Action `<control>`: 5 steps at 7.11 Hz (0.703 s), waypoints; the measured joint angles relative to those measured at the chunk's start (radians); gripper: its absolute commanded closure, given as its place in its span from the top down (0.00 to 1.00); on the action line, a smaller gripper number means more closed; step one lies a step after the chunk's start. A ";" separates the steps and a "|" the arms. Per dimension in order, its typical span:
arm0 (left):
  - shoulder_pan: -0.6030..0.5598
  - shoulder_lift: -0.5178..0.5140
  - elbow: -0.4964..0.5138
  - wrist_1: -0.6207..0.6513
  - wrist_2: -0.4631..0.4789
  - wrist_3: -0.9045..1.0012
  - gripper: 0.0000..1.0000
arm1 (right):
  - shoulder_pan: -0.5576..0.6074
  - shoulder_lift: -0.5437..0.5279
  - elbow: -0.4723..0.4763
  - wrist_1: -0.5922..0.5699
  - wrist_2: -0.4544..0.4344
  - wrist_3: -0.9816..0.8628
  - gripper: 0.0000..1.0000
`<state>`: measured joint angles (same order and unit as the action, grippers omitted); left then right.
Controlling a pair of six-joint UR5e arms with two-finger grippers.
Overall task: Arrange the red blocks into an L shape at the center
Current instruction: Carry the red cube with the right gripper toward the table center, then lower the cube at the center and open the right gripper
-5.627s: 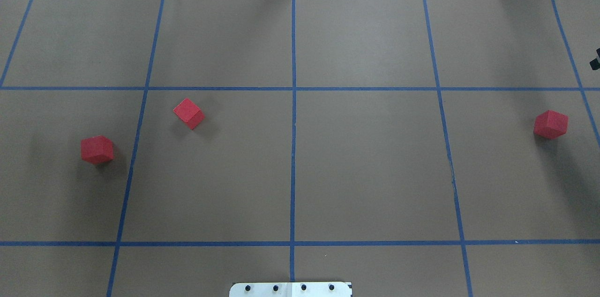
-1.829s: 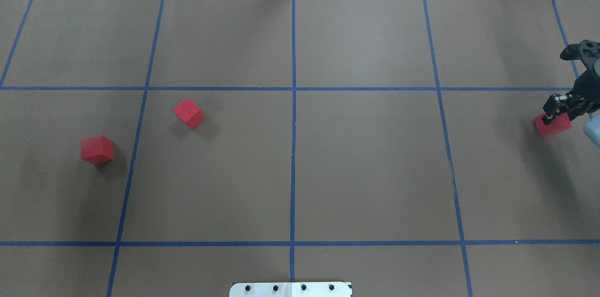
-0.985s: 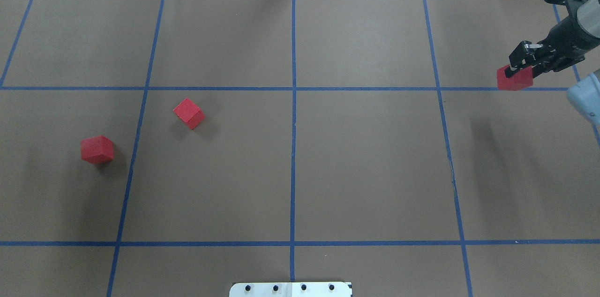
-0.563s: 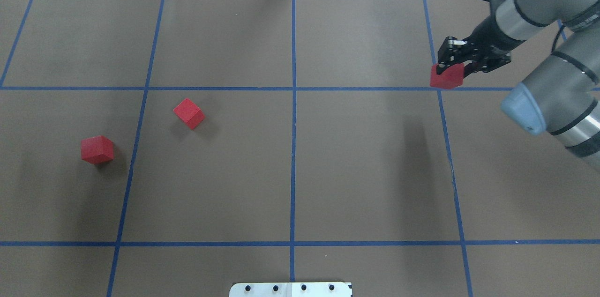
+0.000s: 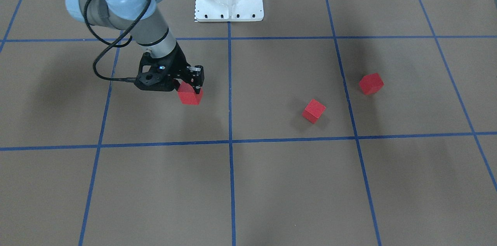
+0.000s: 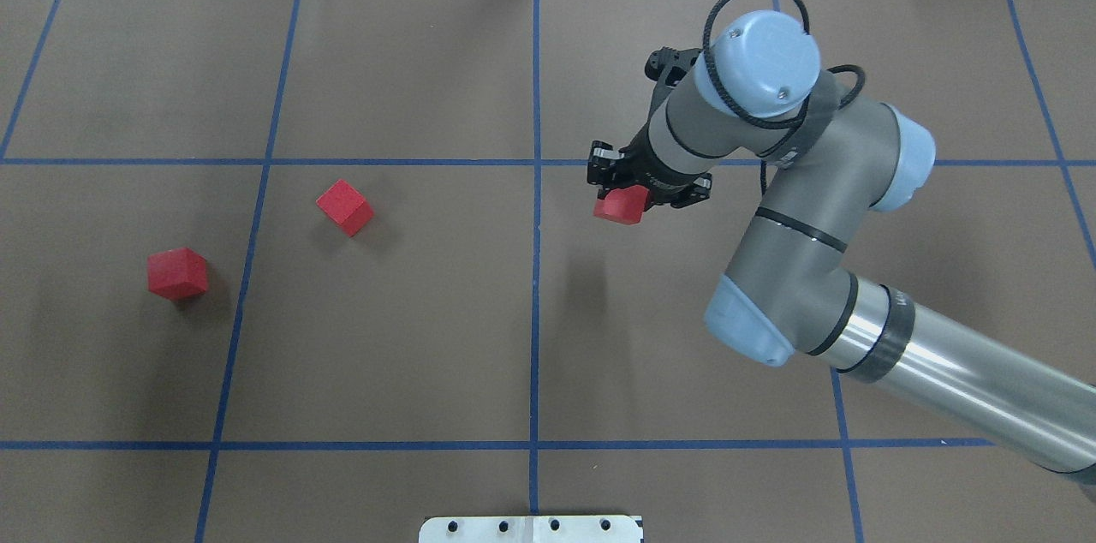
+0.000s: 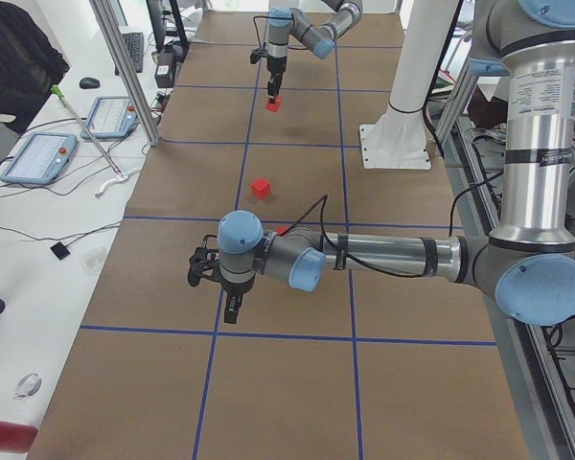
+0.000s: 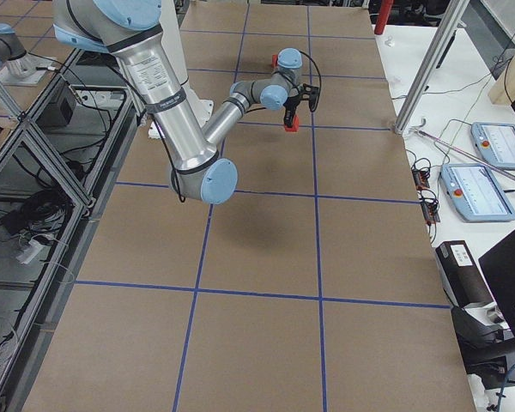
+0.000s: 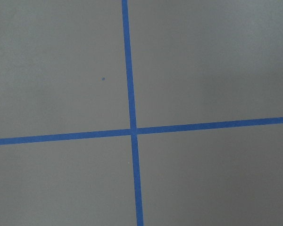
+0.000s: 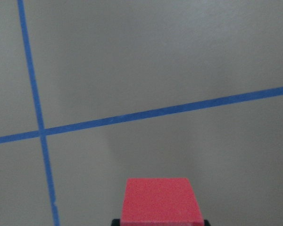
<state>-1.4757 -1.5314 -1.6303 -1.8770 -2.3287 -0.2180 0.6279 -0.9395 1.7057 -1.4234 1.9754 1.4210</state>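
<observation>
While the left jaws' state cannot be told, the right jaws pinch a matte red cube (image 6: 622,209).

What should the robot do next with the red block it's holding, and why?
Probably lower it. The right gripper holds the red block in its jaws above the table, its shadow apart from it, beside the center line, so setting it down there looks right.
</observation>
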 measured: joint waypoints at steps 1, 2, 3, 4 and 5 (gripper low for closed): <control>0.000 0.000 0.001 0.000 0.000 -0.001 1.00 | -0.032 0.056 -0.052 0.000 -0.017 0.035 0.00; 0.001 0.000 0.003 0.000 0.001 -0.001 1.00 | -0.050 0.103 -0.108 0.001 -0.024 0.050 0.00; 0.001 0.001 0.003 -0.001 0.001 -0.001 1.00 | -0.064 0.145 -0.170 0.001 -0.026 0.056 0.00; 0.001 0.001 0.001 -0.001 0.000 -0.001 1.00 | -0.075 0.173 -0.216 0.001 -0.027 0.058 0.00; 0.000 0.001 -0.001 -0.002 -0.001 -0.001 1.00 | -0.084 0.186 -0.242 0.002 -0.027 0.056 0.00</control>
<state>-1.4754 -1.5309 -1.6311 -1.8789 -2.3292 -0.2194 0.5437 -0.7536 1.4632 -1.4211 1.9483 1.4768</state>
